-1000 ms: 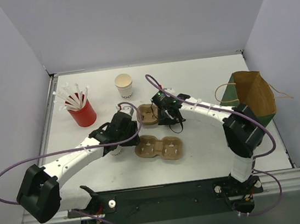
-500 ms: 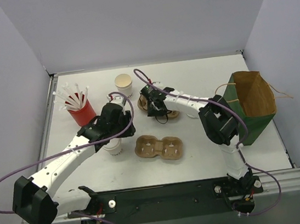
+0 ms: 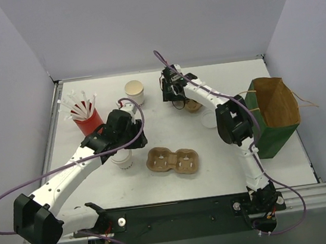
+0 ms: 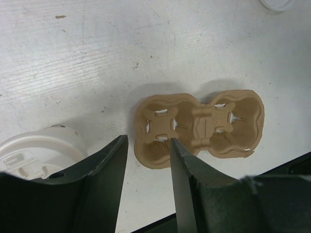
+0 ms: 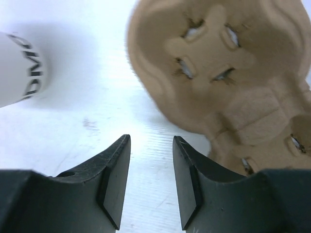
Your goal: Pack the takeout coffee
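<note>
The takeout coffee (image 3: 134, 92), a small white paper cup with a cream rim, stands at the back of the table; its printed side (image 5: 19, 68) shows at the left of the right wrist view. A brown pulp carrier (image 3: 173, 160) lies in the middle, and the left wrist view shows it (image 4: 199, 126) just ahead of my fingers. My left gripper (image 3: 134, 139) (image 4: 147, 145) hangs open above the table, holding nothing. My right gripper (image 3: 174, 96) (image 5: 151, 141) is open over bare table, between the cup and a second carrier (image 3: 193, 106) (image 5: 233, 82).
A lidded white cup (image 3: 121, 159) (image 4: 39, 153) stands beside my left arm. A red cup of white straws (image 3: 88, 121) is at the back left. A flat white lid (image 3: 209, 120) lies right of centre. A brown and green paper bag (image 3: 276, 113) stands open at the right edge.
My right gripper has swung from the centre toward the back and its jaws have widened; the second carrier shifted right and back with it. My left arm rose a little.
</note>
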